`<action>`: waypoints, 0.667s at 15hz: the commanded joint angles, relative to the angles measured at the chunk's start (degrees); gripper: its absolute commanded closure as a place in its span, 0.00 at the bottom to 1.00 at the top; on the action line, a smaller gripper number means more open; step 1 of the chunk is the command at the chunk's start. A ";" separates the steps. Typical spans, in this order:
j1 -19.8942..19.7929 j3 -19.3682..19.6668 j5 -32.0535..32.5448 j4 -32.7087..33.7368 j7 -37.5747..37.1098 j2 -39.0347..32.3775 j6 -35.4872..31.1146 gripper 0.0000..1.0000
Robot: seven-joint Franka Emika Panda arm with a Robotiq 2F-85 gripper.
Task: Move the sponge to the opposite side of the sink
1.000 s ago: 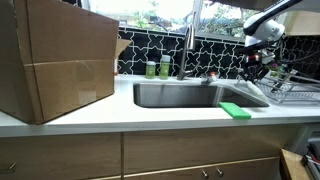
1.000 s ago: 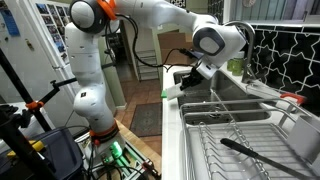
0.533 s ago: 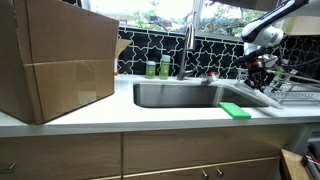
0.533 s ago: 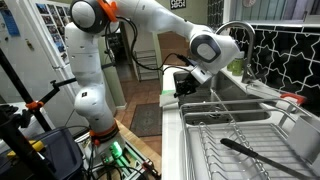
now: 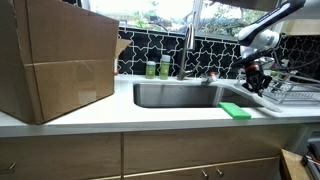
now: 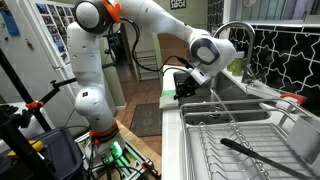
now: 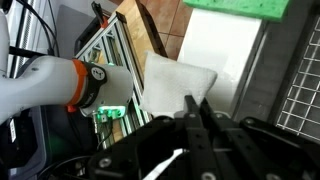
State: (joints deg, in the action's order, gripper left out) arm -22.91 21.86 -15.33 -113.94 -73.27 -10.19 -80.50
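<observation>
The bright green sponge (image 5: 235, 110) lies flat on the white counter at the sink's front right corner. In the wrist view the sponge (image 7: 240, 6) shows at the top edge. The steel sink (image 5: 150, 97) is set in the countertop under a tall chrome faucet (image 5: 187, 48). My gripper (image 5: 255, 74) hangs above the counter behind and to the right of the sponge, apart from it. It also shows in an exterior view (image 6: 184, 88). In the wrist view the gripper (image 7: 196, 108) has its jaws pressed together with a thin white cloth between them.
A wire dish rack (image 5: 296, 95) stands on the counter right of the sink, close to my gripper; it also fills the foreground of an exterior view (image 6: 235, 140). A large cardboard box (image 5: 55, 62) stands at the left. Two green-labelled bottles (image 5: 158, 68) stand behind the sink.
My gripper has moved down and a little left, closer to the counter and the sponge. The sponge has not moved.
</observation>
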 commanded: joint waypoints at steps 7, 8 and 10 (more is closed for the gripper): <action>0.95 0.56 1.18 -0.17 -0.24 -2.62 -2.10 0.94; 0.98 0.60 1.22 -0.14 -0.32 -2.87 -2.11 0.94; 0.99 0.69 1.23 -0.12 -0.45 -3.22 -2.20 0.94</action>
State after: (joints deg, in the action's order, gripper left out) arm -22.43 21.85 -14.65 -113.95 -73.27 -12.74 -82.24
